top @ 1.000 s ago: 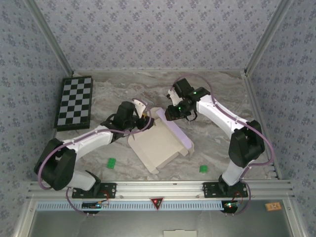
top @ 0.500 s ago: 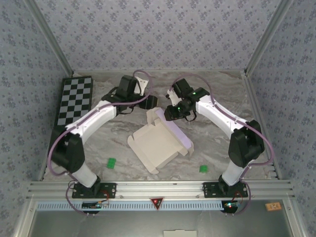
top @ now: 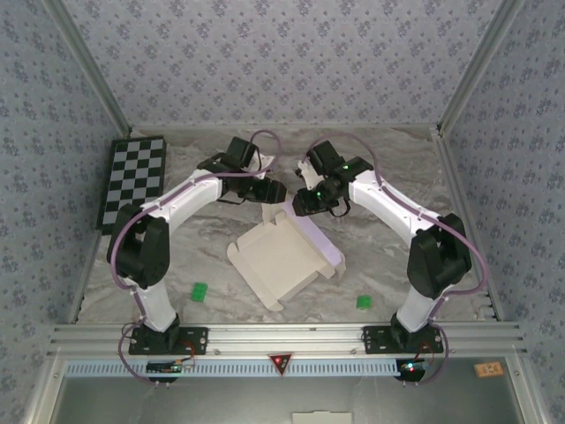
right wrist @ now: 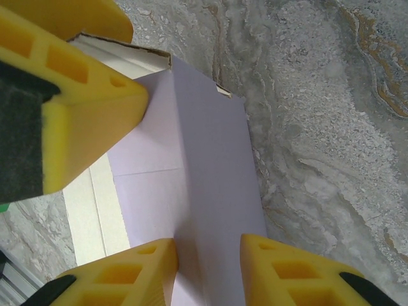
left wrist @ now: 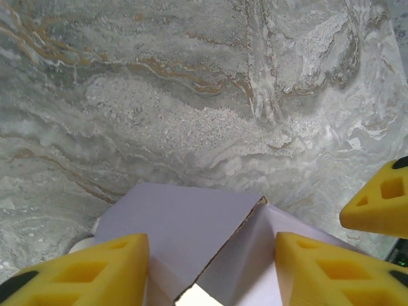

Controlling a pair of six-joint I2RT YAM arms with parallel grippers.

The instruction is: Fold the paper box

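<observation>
Half-folded thin-card paper box, cream inside w/ lavender strip along its right edge, lies mid grey marble table. L gripper & R gripper both at its far corner, close together. Black-and-white checkerboard lies flat far left. Small green bit front left, another front right.

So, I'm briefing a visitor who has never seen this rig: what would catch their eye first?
A half-folded paper box, cream-white card inside and pale lavender outside, sits in the middle of the grey marbled table top. The left claw and right claw meet at its far corner, yellow fingers either side of a raised lavender wall. A black-and-white checkerboard lies by the far left wall.
</observation>
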